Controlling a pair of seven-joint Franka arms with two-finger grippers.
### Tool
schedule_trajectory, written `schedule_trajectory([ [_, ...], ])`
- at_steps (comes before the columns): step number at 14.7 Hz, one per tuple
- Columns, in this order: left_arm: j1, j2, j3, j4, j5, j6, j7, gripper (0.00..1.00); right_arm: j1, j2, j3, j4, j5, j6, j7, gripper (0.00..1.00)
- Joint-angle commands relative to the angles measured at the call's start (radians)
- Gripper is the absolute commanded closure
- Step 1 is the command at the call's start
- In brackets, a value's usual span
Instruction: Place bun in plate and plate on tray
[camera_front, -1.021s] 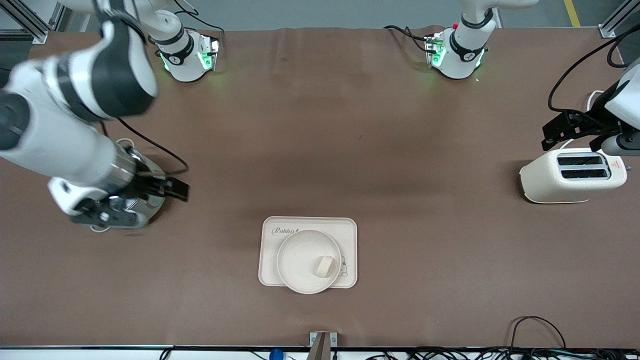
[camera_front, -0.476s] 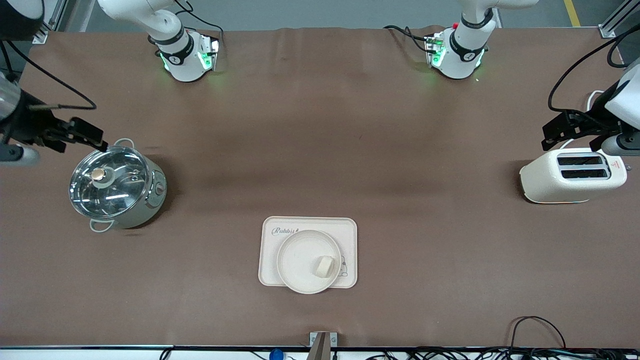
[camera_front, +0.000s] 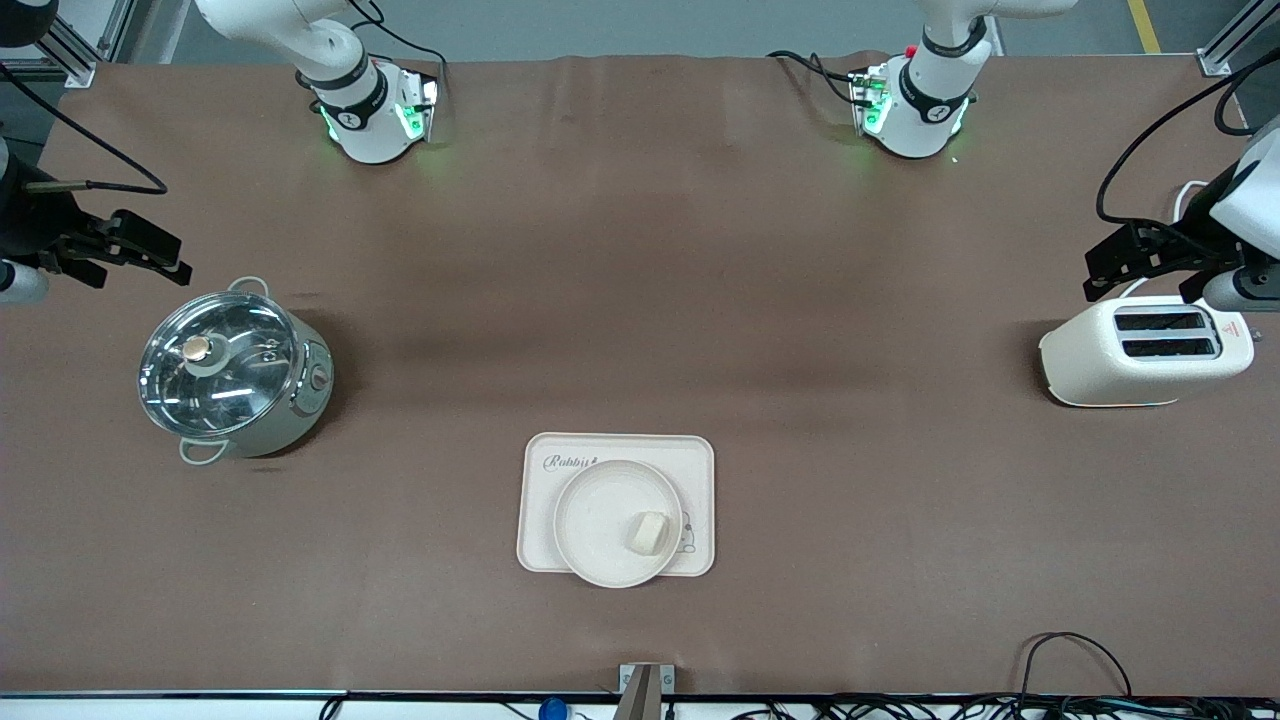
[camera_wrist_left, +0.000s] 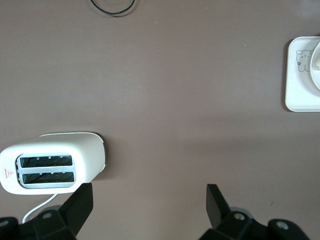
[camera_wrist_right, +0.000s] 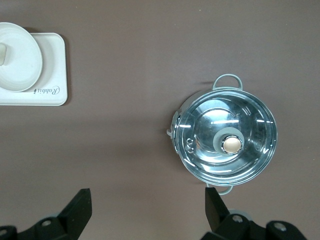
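Note:
The cream bun (camera_front: 649, 532) lies in the round cream plate (camera_front: 590, 520). The plate rests on the rectangular Rabbit tray (camera_front: 540, 455), its rim reaching the tray's edge nearest the front camera. A corner of the tray (camera_wrist_left: 295, 75) shows in the left wrist view. The tray (camera_wrist_right: 50, 65) and plate (camera_wrist_right: 20, 57) show in the right wrist view. My left gripper (camera_wrist_left: 149, 210) is open and empty, held above the toaster at the left arm's end. My right gripper (camera_wrist_right: 147, 212) is open and empty, up beside the pot at the right arm's end.
A white two-slot toaster (camera_front: 1145, 350) stands at the left arm's end of the table; it also shows in the left wrist view (camera_wrist_left: 50, 167). A steel pot with a glass lid (camera_front: 232, 372) stands at the right arm's end; it also shows in the right wrist view (camera_wrist_right: 227, 140).
My right arm has swung up and away from over the pot toward the table's edge at its own end. The left arm, plate, bun and tray have not moved.

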Motion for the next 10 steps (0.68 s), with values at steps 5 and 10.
schedule_trajectory([
  [5,0.0,-0.002,-0.002,0.01,-0.007,-0.011,0.012,0.0,-0.286,-0.068,0.214,-0.042,-0.024,-0.014,-0.071,0.0],
  [10,0.006,0.002,0.001,0.028,-0.01,-0.017,0.014,0.0,-0.405,-0.068,0.309,-0.046,-0.029,-0.016,-0.118,0.0],
])
